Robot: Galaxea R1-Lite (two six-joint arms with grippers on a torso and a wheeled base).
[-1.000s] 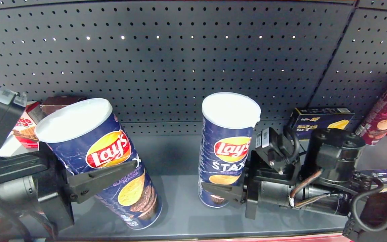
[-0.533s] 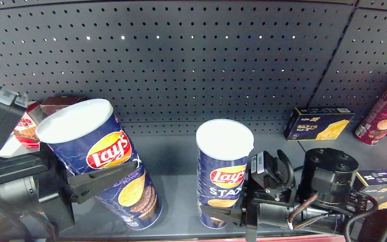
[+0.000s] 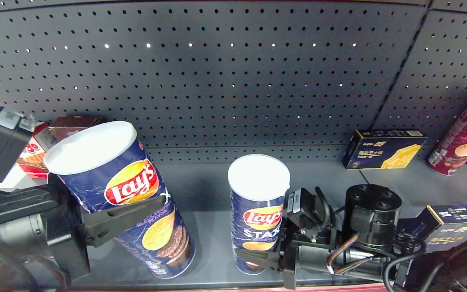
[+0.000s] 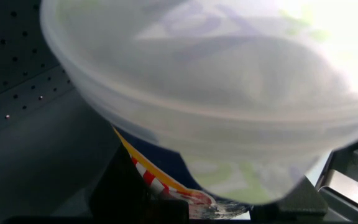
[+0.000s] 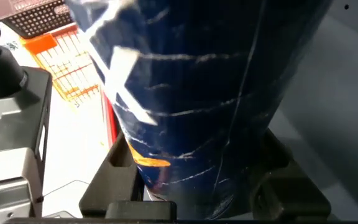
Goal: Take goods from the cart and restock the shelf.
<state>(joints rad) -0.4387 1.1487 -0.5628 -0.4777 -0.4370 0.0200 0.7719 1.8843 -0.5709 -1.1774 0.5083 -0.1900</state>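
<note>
Two dark blue chip cans with white lids are over the grey shelf (image 3: 209,182). The left can (image 3: 130,187) leans toward the left, its base near the shelf's front edge; my left gripper (image 3: 144,194) is shut on its middle. The left wrist view has this can's pale lid (image 4: 216,99) close up. The right can (image 3: 258,219) stands upright at the shelf's front centre, with my right gripper (image 3: 253,251) shut on its lower part from the right. In the right wrist view this can's blue wall (image 5: 216,93) sits between the black fingers (image 5: 114,186). Whether its base touches the shelf is unclear.
A pegboard wall (image 3: 217,81) backs the shelf. At the back right lie a dark box with yellow print (image 3: 385,149) and a leaning purple can (image 3: 462,138). Another dark box (image 3: 452,221) lies front right. Red-white (image 3: 31,158) and brown boxes (image 3: 75,123) sit back left.
My right gripper has lowered its can toward the shelf and a little to the left. The left gripper and its tilted can have stayed put.
</note>
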